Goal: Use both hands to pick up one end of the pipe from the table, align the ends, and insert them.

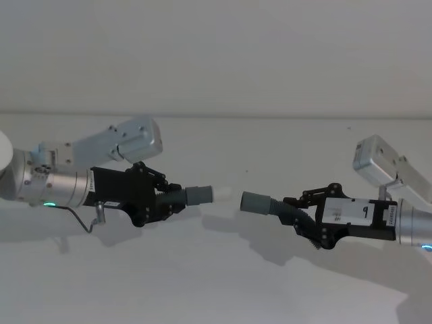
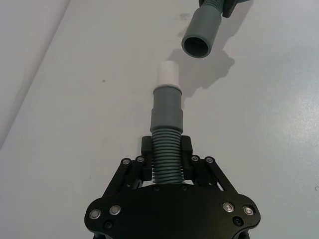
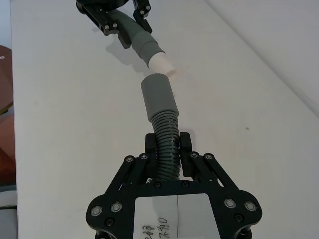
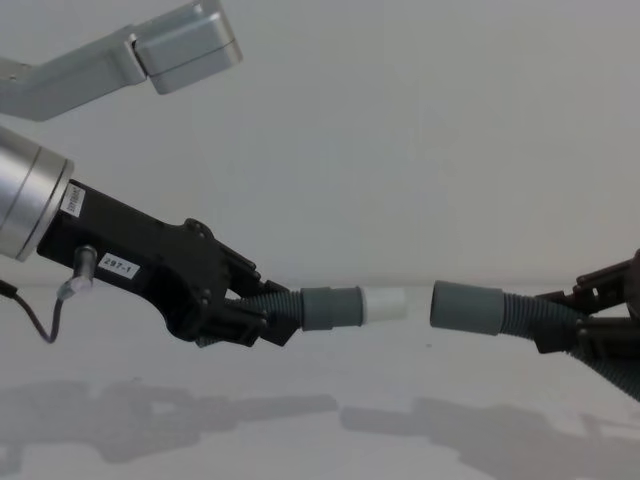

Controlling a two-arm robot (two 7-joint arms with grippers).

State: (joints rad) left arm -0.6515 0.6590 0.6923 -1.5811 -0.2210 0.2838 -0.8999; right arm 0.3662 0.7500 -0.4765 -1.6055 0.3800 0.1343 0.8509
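Above the white matt desk (image 1: 202, 283): dark grey ribbed hose piece with white spigot (image 4: 332, 307), clamped in the black two-finger left gripper (image 1: 166, 196); dark grey ribbed hose piece with hollow grey cuff (image 4: 466, 307), clamped in the black two-finger right gripper (image 1: 298, 211). Pick-up done. The ends face each other, near but apart, and seem slightly off-axis. Final alignment and insertion outstanding.

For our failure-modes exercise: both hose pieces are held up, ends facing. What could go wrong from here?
The white spigot and hollow cuff sit apart and look offset in the left wrist view; pushing now may jam them.
Left and right jaws clamp only the flexible ribbed hose, which could bend under the push.
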